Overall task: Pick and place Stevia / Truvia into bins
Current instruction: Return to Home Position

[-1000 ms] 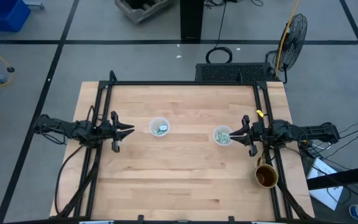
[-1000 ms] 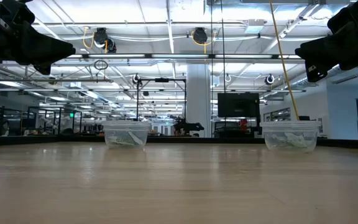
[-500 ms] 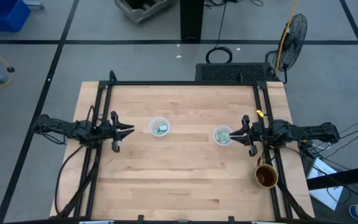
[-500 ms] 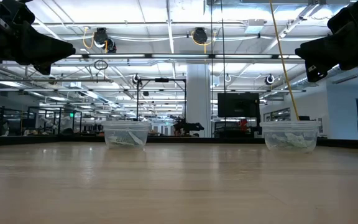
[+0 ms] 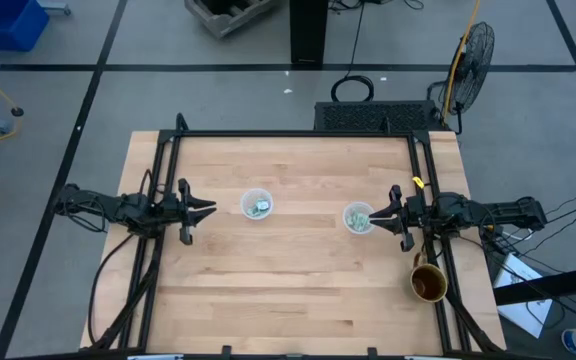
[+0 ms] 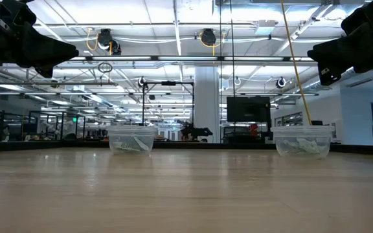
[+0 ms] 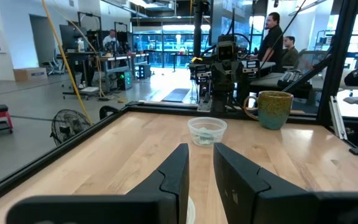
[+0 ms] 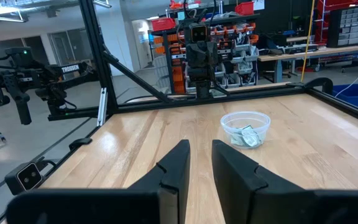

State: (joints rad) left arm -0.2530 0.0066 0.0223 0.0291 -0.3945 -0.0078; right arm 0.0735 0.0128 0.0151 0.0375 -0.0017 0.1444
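Pale paper packets (image 5: 259, 208), round clear plastic cups (image 5: 358, 218), wood table (image 5: 298, 290)

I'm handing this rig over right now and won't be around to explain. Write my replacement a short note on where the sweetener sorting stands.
Left pincer: open, empty, parked at the table's left edge, apart from the left cup.
Right pincer: open, empty, raised well above the right cup near the right edge.
Packets: green and white ones lie inside both clear cups; no count possible.
Done: no packet shows loose on the wooden table in any view.
Left: nothing visible; check the cups by eye. The brown mug at the right edge is not a bin.
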